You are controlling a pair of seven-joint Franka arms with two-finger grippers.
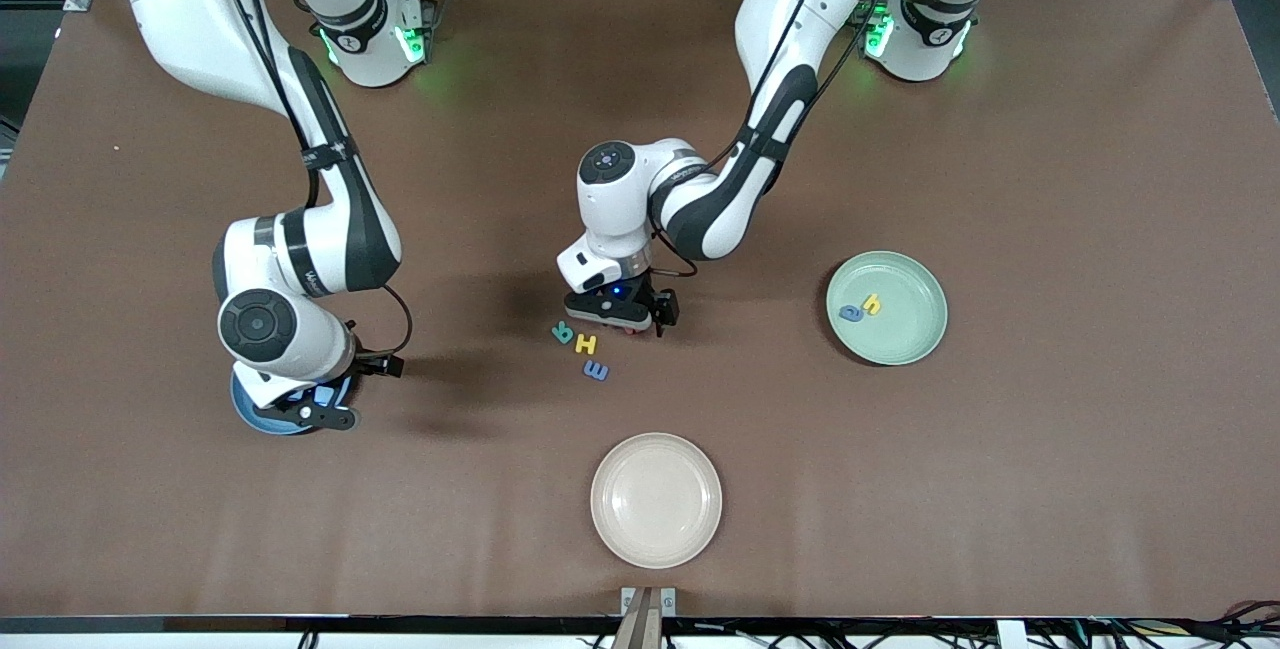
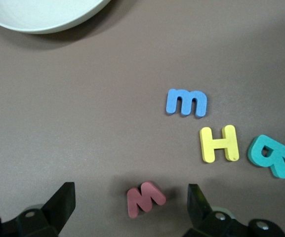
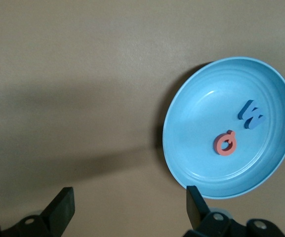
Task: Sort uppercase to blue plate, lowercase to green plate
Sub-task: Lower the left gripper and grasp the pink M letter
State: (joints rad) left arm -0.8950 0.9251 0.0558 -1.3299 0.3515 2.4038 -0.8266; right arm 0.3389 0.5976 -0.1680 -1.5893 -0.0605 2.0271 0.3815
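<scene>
My left gripper (image 1: 625, 314) hangs low and open over the table's middle, its fingers on either side of the red lowercase w (image 2: 145, 198) without touching it. Beside it lie the blue lowercase m (image 2: 186, 102), the yellow uppercase H (image 2: 220, 143) and the teal uppercase R (image 2: 273, 155). The green plate (image 1: 935, 329) holds the blue a (image 1: 851, 312) and the yellow h (image 1: 872, 303). My right gripper (image 1: 325, 411) is open and holds nothing, over the edge of the blue plate (image 3: 169, 123). That plate holds the red Q (image 3: 226, 142) and the blue M (image 3: 251, 114).
A cream plate (image 1: 656, 499) sits nearer the front camera than the loose letters. The blue plate (image 1: 255, 414) is toward the right arm's end of the table and the green plate toward the left arm's end. Brown tabletop lies between them.
</scene>
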